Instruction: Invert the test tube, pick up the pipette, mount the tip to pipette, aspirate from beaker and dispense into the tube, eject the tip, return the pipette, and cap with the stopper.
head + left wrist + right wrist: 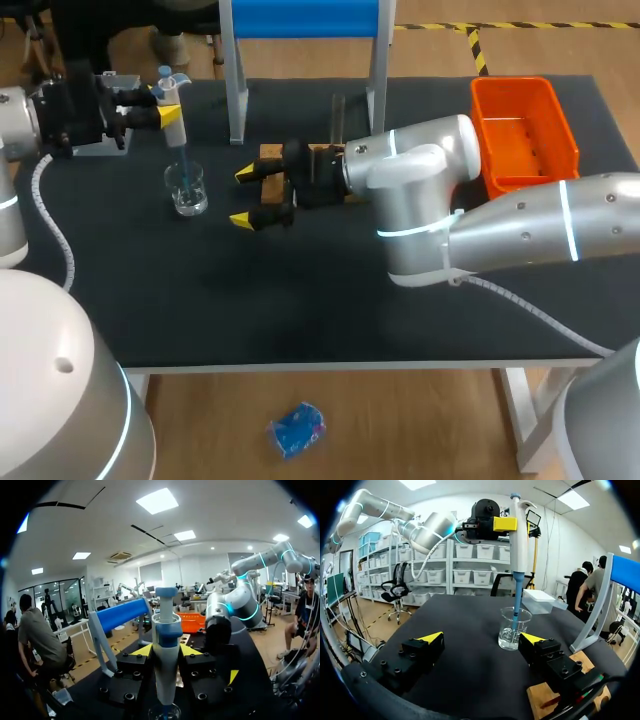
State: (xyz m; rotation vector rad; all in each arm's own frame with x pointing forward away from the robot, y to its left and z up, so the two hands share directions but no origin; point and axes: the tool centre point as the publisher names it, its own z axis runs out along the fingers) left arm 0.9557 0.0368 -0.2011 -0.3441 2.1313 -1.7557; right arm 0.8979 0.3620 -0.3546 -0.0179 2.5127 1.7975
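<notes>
The left tool (168,103) pinches an upright pipette (519,535) between its yellow-tipped fingers at about 10 o'clock on the dark surface (300,300), seen from the head camera. The pipette's blue tip (514,607) reaches straight down inside a clear beaker (186,188) that stands directly beneath it and holds a little clear liquid. Whether the tip touches the liquid cannot be told.

The right tool (243,197) sits near the surface's centre with its fingers spread wide and nothing between them. The beaker is at its 9 o'clock, close by but apart from both fingers. From the right wrist camera, the beaker stands just ahead of the spread fingers, nearer one of them.

A wooden block (268,152) lies under the right arm's wrist at about 12 o'clock from that tool. An orange bin (512,86) stands at 2 o'clock on the surface, well apart from both tools. A blue-topped stand (300,20) rises at 12 o'clock along the far edge.
</notes>
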